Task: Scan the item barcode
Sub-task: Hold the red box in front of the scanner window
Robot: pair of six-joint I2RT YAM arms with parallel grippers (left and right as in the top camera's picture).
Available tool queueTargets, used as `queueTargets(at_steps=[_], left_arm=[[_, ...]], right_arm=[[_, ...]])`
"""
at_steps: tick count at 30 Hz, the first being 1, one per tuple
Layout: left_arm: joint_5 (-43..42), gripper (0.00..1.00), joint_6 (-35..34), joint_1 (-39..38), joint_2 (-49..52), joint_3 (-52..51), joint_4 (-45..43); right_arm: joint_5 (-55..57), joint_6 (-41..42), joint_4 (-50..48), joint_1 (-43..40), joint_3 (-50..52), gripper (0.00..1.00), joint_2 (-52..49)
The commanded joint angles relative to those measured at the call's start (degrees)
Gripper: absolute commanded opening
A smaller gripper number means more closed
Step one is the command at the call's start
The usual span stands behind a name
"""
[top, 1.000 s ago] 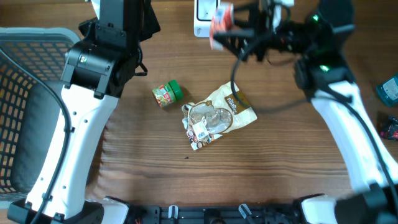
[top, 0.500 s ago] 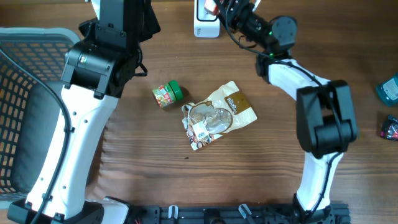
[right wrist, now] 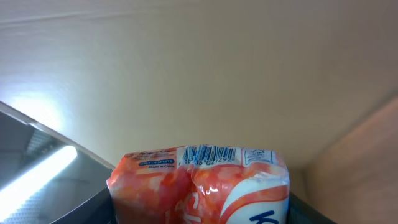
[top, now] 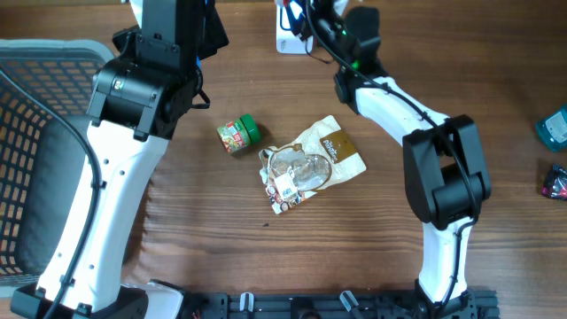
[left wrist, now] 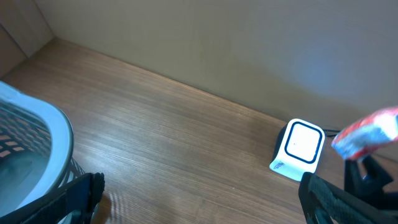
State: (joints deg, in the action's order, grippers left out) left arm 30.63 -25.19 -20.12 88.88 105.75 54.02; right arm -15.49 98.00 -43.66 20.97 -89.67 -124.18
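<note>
R gripper (right wrist: 199,210) pinches the orange-white packet (right wrist: 199,177) btwn its jaws, barcode (right wrist: 210,154) on the top edge, facing the wrist cam. Overhead: it's at 12 o'clock on the table (top: 221,248), just by the white scanner (top: 288,37). L gripper (left wrist: 200,190) is spread wide, empty. Mid-table: tan pouch (top: 312,165), w/ small green-lid jar (top: 238,134) at its 10 o'clock. Basket (top: 35,62) at 9.

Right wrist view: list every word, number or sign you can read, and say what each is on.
"Made in China": small print on the orange-and-white packet, only just legible.
"K": first letter of a large blue word on the packet, cut off by the frame edge.
Barcode: bars clear, digits beneath too blurred to read.
Blue label: lettering too small to read.
</note>
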Motion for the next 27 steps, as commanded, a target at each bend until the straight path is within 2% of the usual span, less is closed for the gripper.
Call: queueTargets(at_steps=[1, 4, 9, 14, 19, 27], left_arm=[[1.2, 1.00, -0.6, 0.2, -1.1, 0.4, -0.2], [1.2, 1.00, -0.6, 0.2, -1.1, 0.4, -0.2], [1.2, 1.00, -0.6, 0.2, -1.1, 0.4, -0.2], [1.2, 1.00, -0.6, 0.2, -1.1, 0.4, -0.2], [1.2, 1.00, -0.6, 0.2, -1.1, 0.4, -0.2], [1.2, 1.00, -0.6, 0.2, -1.1, 0.4, -0.2]], right_arm=[[9.4, 2.6, 4.9, 0.1, -5.0, 0.65, 0.1], [12.0, 9.8, 9.7, 0.1, -6.2, 0.66, -0.5], [12.5, 20.5, 10.1, 0.1, -6.3, 0.66, -3.6], [9.6, 20.7, 7.3, 0.2, -8.6, 0.68, -8.3], [5.2, 20.7, 7.8, 0.2, -14.7, 0.62, -14.4], [2.3, 20.7, 15.6, 0.2, -16.5, 0.61, -16.2]])
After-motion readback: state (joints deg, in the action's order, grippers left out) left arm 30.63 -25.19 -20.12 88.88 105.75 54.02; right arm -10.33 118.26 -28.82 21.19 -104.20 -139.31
